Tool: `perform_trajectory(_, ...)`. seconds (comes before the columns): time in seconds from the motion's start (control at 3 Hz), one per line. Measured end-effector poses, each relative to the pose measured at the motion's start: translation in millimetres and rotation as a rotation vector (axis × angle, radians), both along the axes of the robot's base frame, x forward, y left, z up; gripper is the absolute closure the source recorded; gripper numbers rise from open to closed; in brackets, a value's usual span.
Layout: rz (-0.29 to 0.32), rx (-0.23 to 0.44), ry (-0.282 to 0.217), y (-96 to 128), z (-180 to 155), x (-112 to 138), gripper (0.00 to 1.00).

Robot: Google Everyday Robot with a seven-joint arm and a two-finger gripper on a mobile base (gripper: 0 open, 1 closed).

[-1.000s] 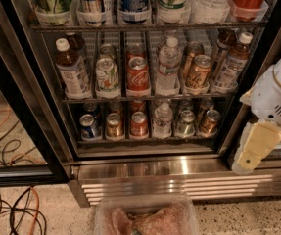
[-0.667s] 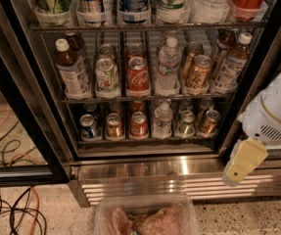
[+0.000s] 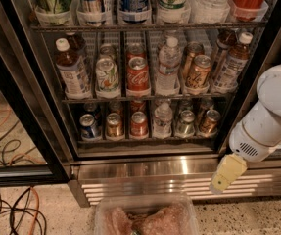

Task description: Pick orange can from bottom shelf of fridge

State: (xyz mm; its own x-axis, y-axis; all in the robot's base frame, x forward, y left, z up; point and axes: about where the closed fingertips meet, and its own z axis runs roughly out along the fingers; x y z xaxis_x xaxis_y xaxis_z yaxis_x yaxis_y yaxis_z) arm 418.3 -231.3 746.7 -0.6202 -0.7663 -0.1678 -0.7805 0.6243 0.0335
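The fridge (image 3: 154, 169) stands open in front of me, its wire racks full of drinks. On the bottom shelf (image 3: 150, 141) the orange can (image 3: 209, 122), a short copper-orange can with a silver top, sits at the right end of the front row. My gripper (image 3: 227, 174), a pale yellow tip on a white arm, hangs low at the right in front of the ribbed steel base. It is below and slightly right of the orange can and outside the fridge, holding nothing that I can see.
The same row holds a blue can (image 3: 88, 127), a gold-brown can (image 3: 114, 125), a small red can (image 3: 139, 124), a water bottle (image 3: 162, 120) and a silver can (image 3: 184, 123). A taller orange can (image 3: 199, 71) stands one rack up. A plastic tub (image 3: 145, 217) lies below. Cables (image 3: 12, 214) trail at the left.
The arm has swung down and to the left. The gripper has dropped from beside the bottom shelf's right edge to in front of the steel base.
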Motion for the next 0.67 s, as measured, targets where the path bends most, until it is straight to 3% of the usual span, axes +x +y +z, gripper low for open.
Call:
perform_trajectory(0.33,0.000,0.000,0.000,0,0,0,0.00)
perform_trajectory(0.67,-0.071,0.067,-0.003,9,-26,-4,0.00)
